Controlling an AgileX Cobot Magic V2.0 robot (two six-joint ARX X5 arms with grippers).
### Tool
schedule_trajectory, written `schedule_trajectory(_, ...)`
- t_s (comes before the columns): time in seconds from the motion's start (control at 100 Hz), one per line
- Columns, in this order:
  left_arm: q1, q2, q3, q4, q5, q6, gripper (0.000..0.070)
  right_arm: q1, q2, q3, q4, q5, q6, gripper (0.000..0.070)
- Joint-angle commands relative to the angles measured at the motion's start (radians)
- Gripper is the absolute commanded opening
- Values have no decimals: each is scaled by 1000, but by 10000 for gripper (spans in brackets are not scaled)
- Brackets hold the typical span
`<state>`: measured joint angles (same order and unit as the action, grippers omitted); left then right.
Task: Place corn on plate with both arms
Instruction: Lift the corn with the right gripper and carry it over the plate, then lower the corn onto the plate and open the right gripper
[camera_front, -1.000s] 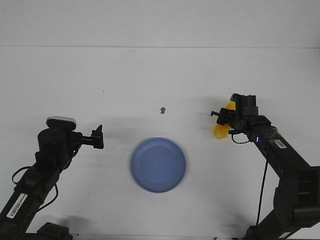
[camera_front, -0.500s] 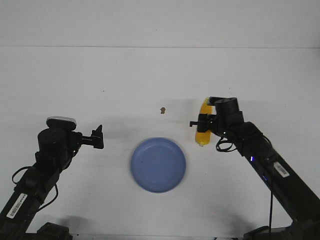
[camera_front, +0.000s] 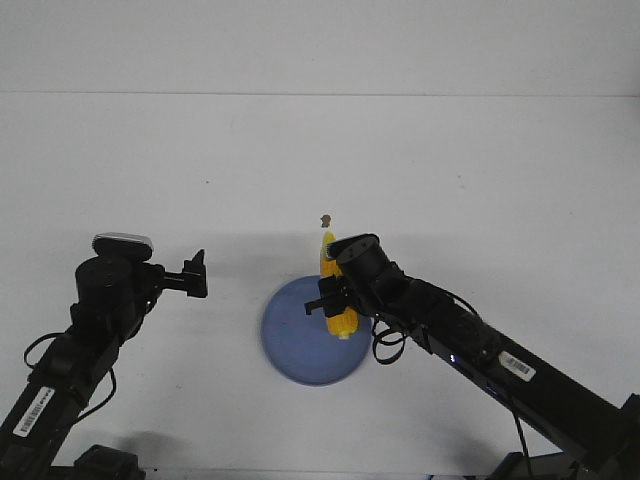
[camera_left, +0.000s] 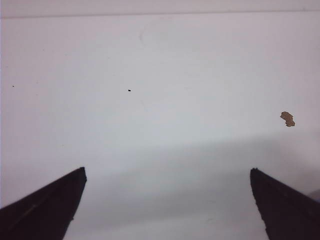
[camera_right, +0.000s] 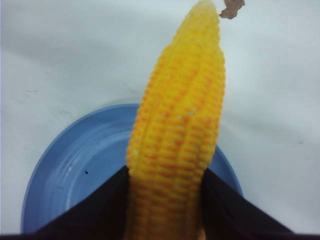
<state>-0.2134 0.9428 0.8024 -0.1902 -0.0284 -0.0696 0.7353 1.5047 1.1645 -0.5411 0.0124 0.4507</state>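
My right gripper (camera_front: 335, 298) is shut on the yellow corn (camera_front: 336, 288) and holds it over the far right part of the blue plate (camera_front: 295, 340), pointed end away from me. In the right wrist view the corn (camera_right: 180, 135) sits between the two black fingers (camera_right: 95, 215) above the plate (camera_right: 75, 165). My left gripper (camera_front: 197, 274) is open and empty, to the left of the plate. In the left wrist view its fingertips (camera_left: 75, 185) stand far apart over bare table.
A small brown speck (camera_front: 325, 219) lies on the white table just beyond the corn's tip; it also shows in the left wrist view (camera_left: 287, 118) and the right wrist view (camera_right: 231, 8). A tiny dark dot (camera_left: 129, 90) lies farther left.
My right arm has swung left with the corn, from the right side of the table to over the plate. The left arm has not moved.
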Motion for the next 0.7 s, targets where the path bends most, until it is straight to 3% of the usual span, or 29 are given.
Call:
schedule_trajectory(0.0, -2, 8, 8, 6, -2, -3, 700, 16, 23, 12, 8, 11, 17, 218)
schedule_trajectory(0.31, -2, 8, 8, 5, -2, -13, 700, 29, 38, 11, -3, 14, 17, 225)
schedule_trajectory(0.43, -2, 8, 8, 5, -2, -13, 700, 35, 56, 11, -17, 13, 16, 341)
schedule_trajectory(0.55, -2, 8, 8, 5, -2, -14, 700, 46, 64, 11, -21, 17, 16, 509)
schedule_trajectory(0.69, -2, 8, 8, 5, -2, -14, 700, 49, 63, 11, -18, 28, 12, 569)
